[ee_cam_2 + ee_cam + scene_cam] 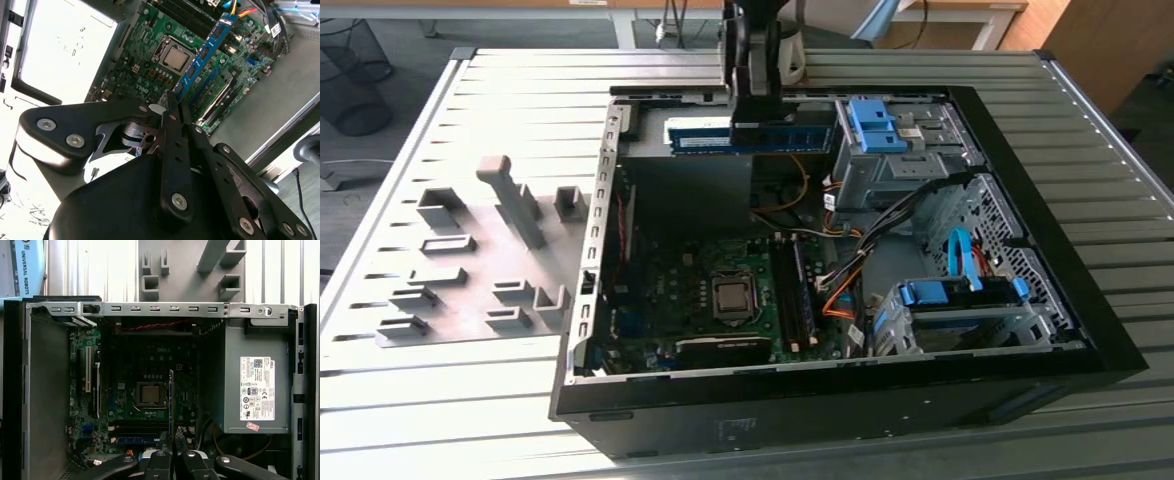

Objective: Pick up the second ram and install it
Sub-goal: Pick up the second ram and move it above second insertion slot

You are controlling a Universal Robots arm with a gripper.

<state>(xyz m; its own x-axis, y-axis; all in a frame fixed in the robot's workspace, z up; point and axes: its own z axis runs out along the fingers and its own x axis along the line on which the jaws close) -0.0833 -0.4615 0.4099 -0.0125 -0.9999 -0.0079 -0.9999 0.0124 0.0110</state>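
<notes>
Hanging over the open computer case [854, 420], the gripper [757, 135] has its fingers [174, 120] clenched mid-length on the second ram [700, 135]. Light, stiff and probably fragile, the thin board looks best pinched by its flat faces, without bending.

A printed white label [257, 388] stands on the grey power supply [232, 347].

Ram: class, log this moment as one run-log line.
jaws: shut on ram | ram: held over motherboard in open case | state: not seated
</notes>
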